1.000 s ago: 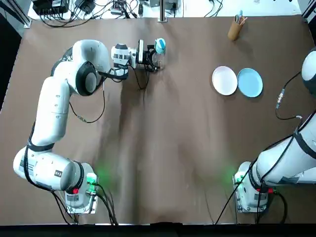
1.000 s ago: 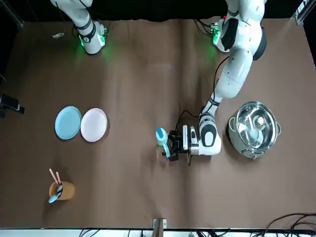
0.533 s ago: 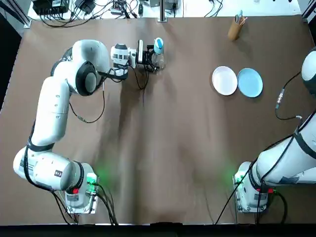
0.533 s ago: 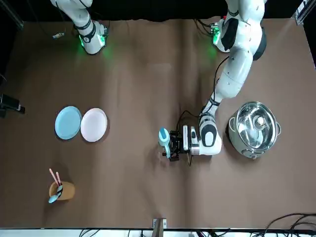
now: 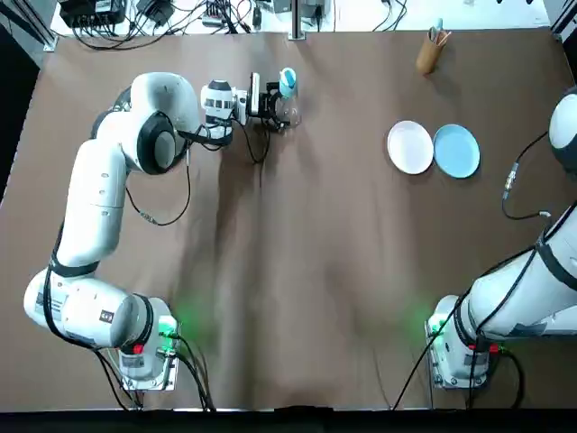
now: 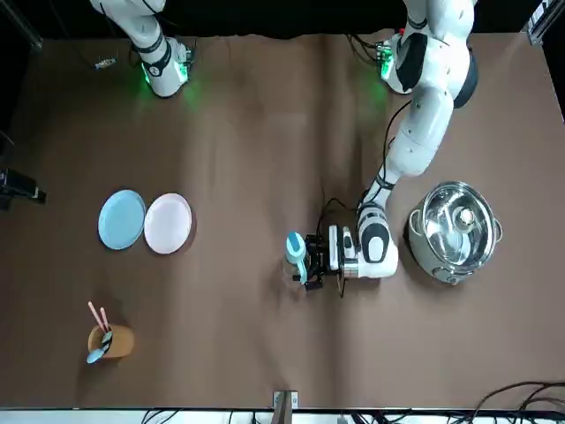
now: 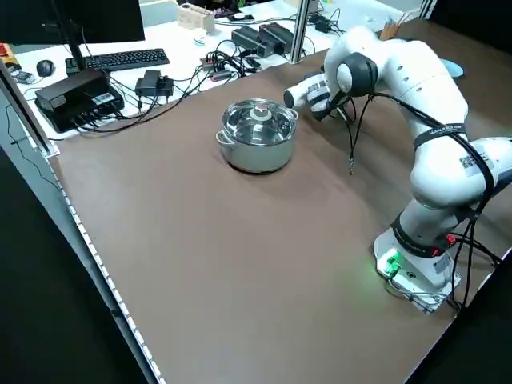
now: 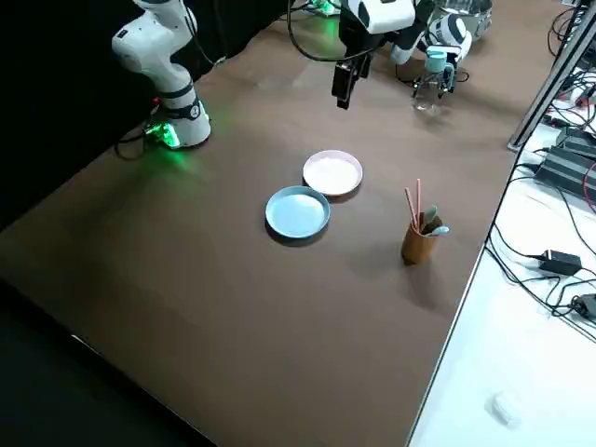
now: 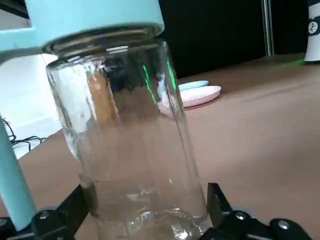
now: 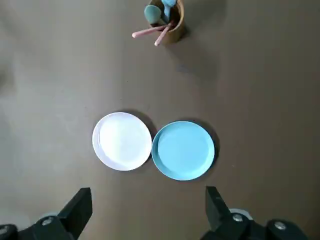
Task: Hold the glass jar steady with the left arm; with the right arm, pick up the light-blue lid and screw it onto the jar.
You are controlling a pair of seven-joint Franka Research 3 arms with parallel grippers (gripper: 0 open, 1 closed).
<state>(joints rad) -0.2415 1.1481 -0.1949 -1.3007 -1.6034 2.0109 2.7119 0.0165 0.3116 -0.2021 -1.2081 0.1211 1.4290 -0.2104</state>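
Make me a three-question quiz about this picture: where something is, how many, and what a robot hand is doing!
1. Where is the light-blue round lid compared with the clear glass jar? A) beside it B) on top of it C) under it
2. How many round plates are there? A) one B) two C) four
3. The right gripper is: A) open and empty B) gripping the lid C) gripping the jar

Answers: 1 B: the lid caps the jar, clamped by the left gripper far across the brown table. 2 B: a pale pink plate beside a light-blue plate. 3 A: fingers spread above the plates, nothing between.
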